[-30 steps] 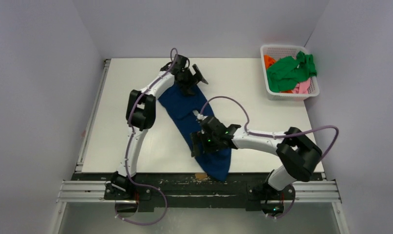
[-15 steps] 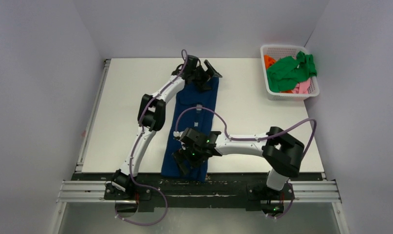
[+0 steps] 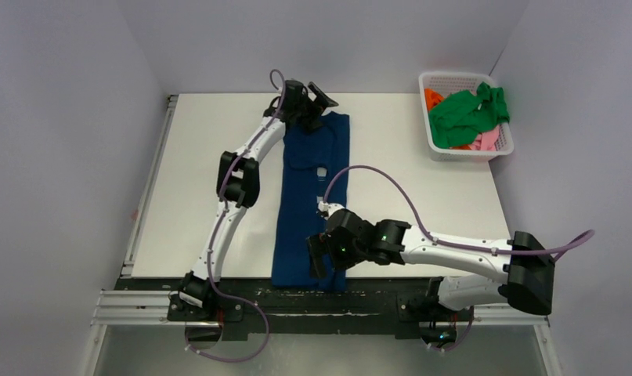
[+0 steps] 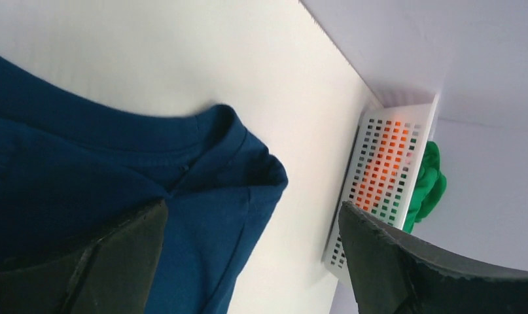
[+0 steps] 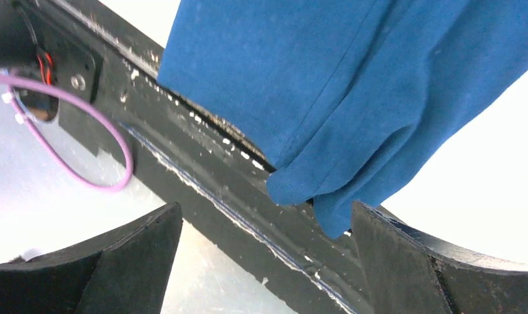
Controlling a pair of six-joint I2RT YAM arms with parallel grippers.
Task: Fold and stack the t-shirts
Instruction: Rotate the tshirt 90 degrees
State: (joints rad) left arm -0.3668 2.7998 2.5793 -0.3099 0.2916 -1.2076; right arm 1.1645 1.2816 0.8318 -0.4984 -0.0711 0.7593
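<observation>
While the navy t-shirt [image 3: 308,196] is laid as a long strip down the desk [image 3: 211,157], collar [image 4: 209,131] far and hem [image 5: 300,183] draped over the near edge onto the black rail [image 5: 202,170], the left end effector [image 4: 251,216] is held wide open over the collar, nothing gripped. The right end effector [image 5: 264,206] is spread wide over the hem, also empty. A green t-shirt [image 3: 469,110] is heaped with orange and pink ones in the white basket [image 3: 453,76].

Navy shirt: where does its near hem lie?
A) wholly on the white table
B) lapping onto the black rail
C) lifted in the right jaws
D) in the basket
B: the right wrist view shows the hem of the shirt lying past the edge of the table, on the rail.
</observation>
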